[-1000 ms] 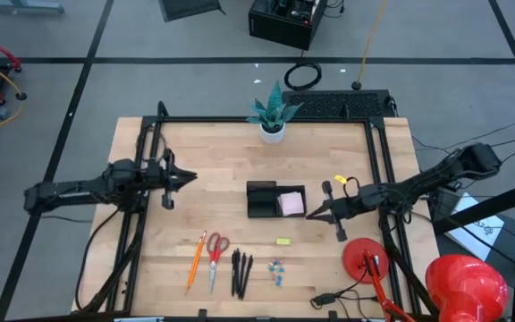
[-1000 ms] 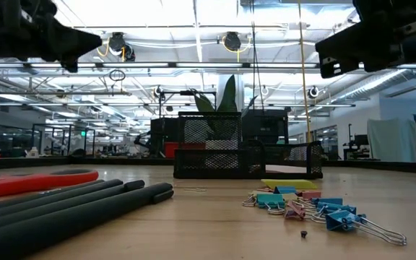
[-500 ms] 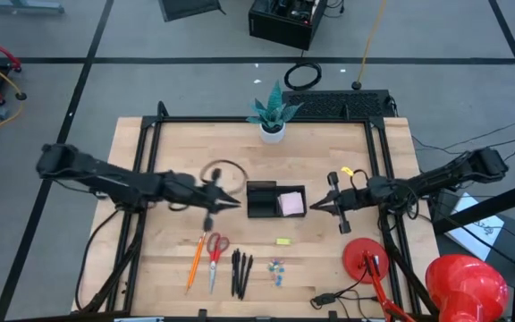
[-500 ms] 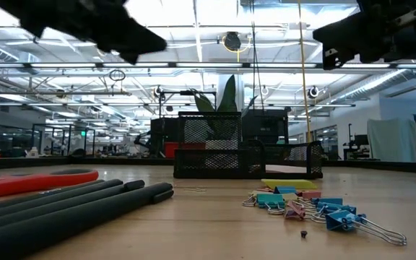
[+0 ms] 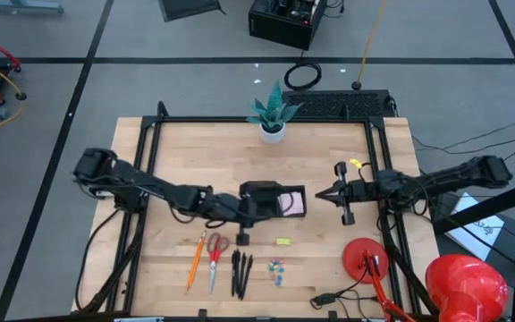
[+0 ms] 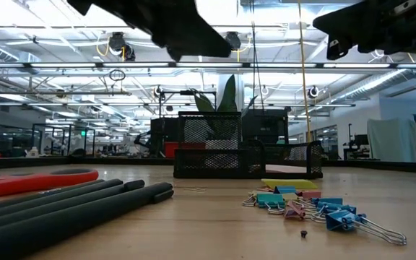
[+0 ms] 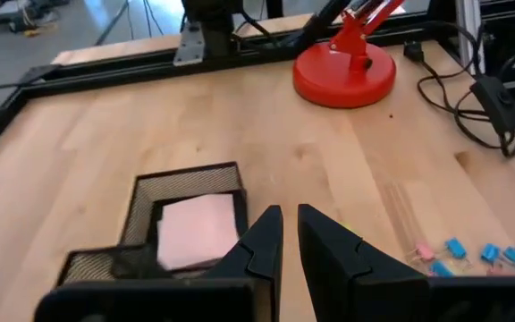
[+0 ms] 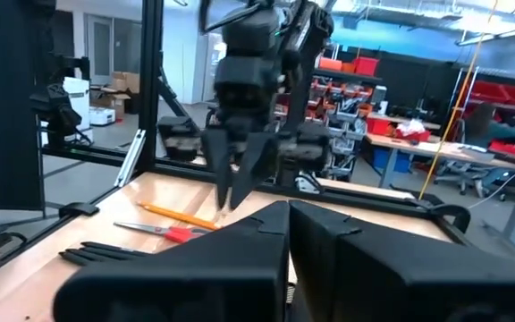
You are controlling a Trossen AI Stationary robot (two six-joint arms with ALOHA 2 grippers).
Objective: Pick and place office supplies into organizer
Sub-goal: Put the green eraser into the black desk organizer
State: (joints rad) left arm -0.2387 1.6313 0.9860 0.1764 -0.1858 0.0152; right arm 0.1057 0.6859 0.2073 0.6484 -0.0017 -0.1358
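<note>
Organizer (image 5: 275,200), black mesh, sits near the tabletop (image 5: 195,152) centre w/ the pink sticky-note pad (image 5: 291,204) in its 3 o'clock compartment. We see the left tool (image 5: 256,207) reached across from 9 o'clock, hovering over the organizer's 9 o'clock half; in the left wrist view its fingers (image 7: 262,241) stand narrow w/ a thin gap, nothing between them. Whether it touches the mesh, we can't tell.

Right tool (image 5: 323,193) hangs off the organizer's 3 o'clock side, apart from it, closed tight & empty, tips pointing toward the organizer.

Rest of the supplies lie in a row toward 6 o'clock: orange pencil (image 5: 194,261) & red-handled scissors (image 5: 214,258) side by side, three black pens (image 5: 241,273) next over, then small blue clips (image 5: 278,271). Tiny yellow piece (image 5: 282,241) lies between clips & organizer. In the low view the pens (image 6: 63,209) and clips (image 6: 316,206) sit in the foreground, organizer (image 6: 237,148) behind them.

White plant pot (image 5: 273,132) at 12 o'clock, red round-based object (image 5: 367,258) at approx. 4 o'clock.
</note>
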